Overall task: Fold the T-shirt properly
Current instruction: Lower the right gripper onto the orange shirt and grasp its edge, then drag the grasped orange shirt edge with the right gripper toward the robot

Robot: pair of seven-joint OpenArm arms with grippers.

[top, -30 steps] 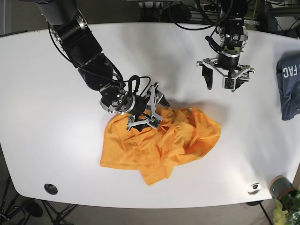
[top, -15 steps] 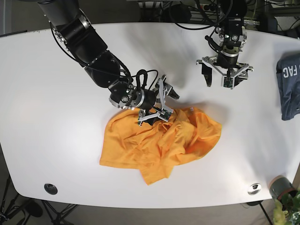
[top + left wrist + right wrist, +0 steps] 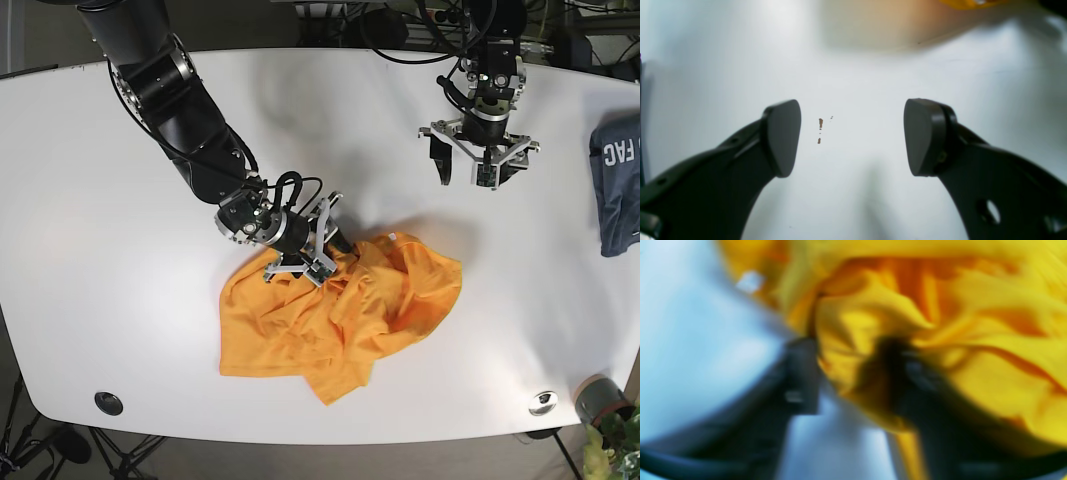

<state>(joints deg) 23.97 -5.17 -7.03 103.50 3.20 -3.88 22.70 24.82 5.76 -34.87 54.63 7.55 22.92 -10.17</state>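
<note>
Your right gripper (image 3: 322, 262) sits at the upper edge of a crumpled orange T-shirt (image 3: 340, 320), which lies bunched a little below the middle of the white table (image 3: 80, 200). The blurred wrist view shows a fold of cloth (image 3: 853, 350) bulging between that gripper's two fingers, but the blur hides whether they have pinched it or merely straddle it, so treat the grip as unproven. Up at about 1 o'clock from the shirt, your left gripper (image 3: 483, 165) hangs over bare tabletop, jaws spread wide and empty, well apart from the fabric. A dark blue garment (image 3: 615, 185) lies at the table's 3 o'clock edge, out of the way. The shirt reads as far from flat, so spreading likely comes before any fold. Confirm you hold a single layer near the collar or shoulder, not a wad; lift slowly and watch whether the rest trails free. Bring the left gripper toward the hump at the shirt's 2 o'clock side (image 3: 430, 275) to help spread it flat.
</note>
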